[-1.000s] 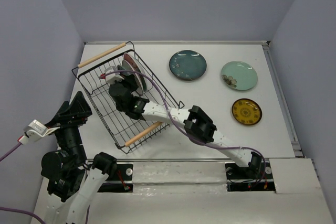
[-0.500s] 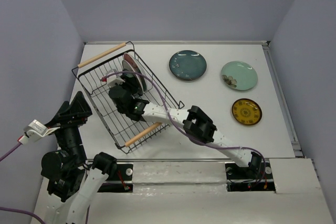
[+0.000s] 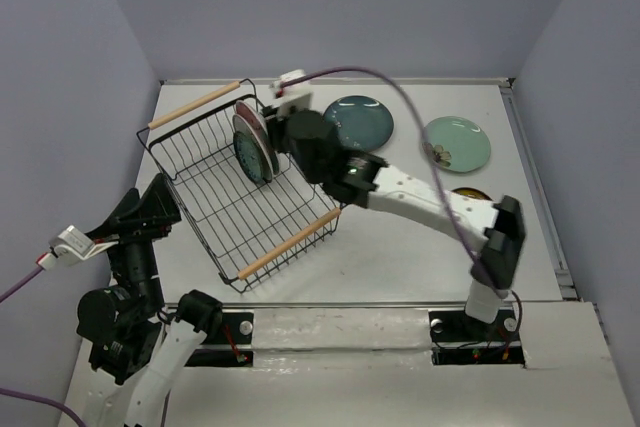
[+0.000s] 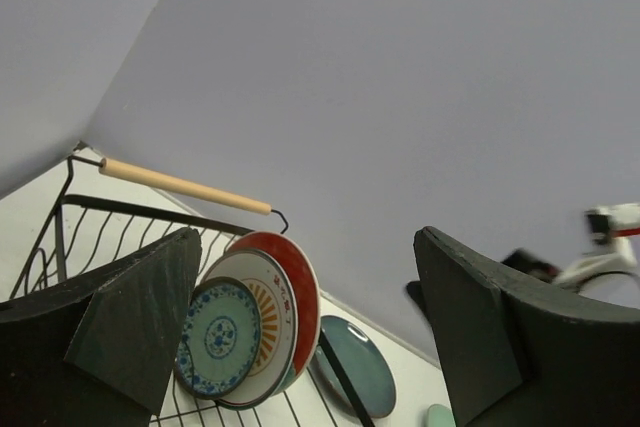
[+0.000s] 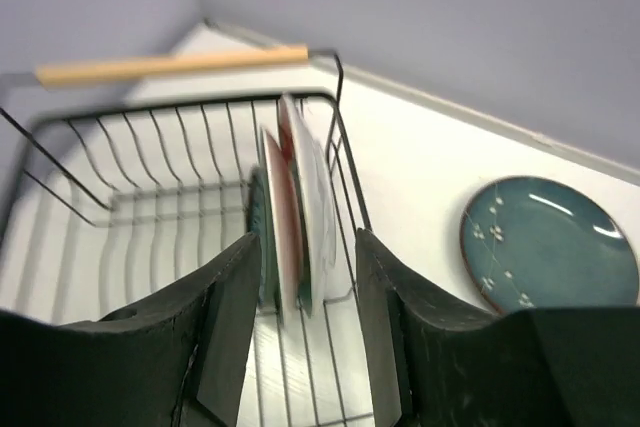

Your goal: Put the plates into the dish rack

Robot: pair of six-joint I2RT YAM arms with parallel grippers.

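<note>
Plates (image 3: 252, 152) stand upright in dish rack (image 3: 285, 244), right pincer (image 5: 305, 272) empty

A white table (image 3: 400, 247) sits boxed in by plain lavender-grey walls (image 3: 340, 7) on three sides, a thin rail (image 3: 543, 197) along its right edge, a glossy pale board (image 3: 330, 332) across the near edge.

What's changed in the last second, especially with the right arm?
The right gripper has lifted out of the dish rack and swung to its far-right corner. It is open and empty, leaving three plates standing on edge at the rack's far end. The left gripper, open, barely shifted. The dark teal plate and pale mint plate stayed put on the table.
</note>
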